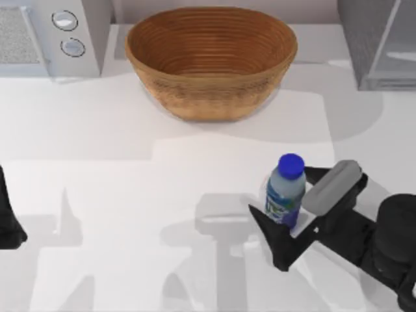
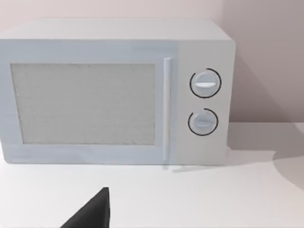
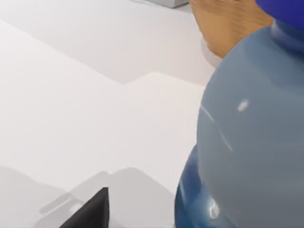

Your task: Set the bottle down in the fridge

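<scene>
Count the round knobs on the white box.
2. Both sit on the white box at the table's far left: upper knob, lower knob directly below it, right of the door handle.

We see the small clear bottle (image 1: 285, 192), blue-capped with a blue-green-white label, standing upright on the bench toward its right side, well apart from the big grey fridge (image 1: 377, 42) at the far right corner.

The basket (image 1: 211, 62) sits at the table's (image 1: 97, 162) back, between the microwave (image 1: 55, 36) at left and the fridge (image 1: 380, 42) at right. The bottle (image 1: 285, 192) stands upright nearer the front, right of centre.
</scene>
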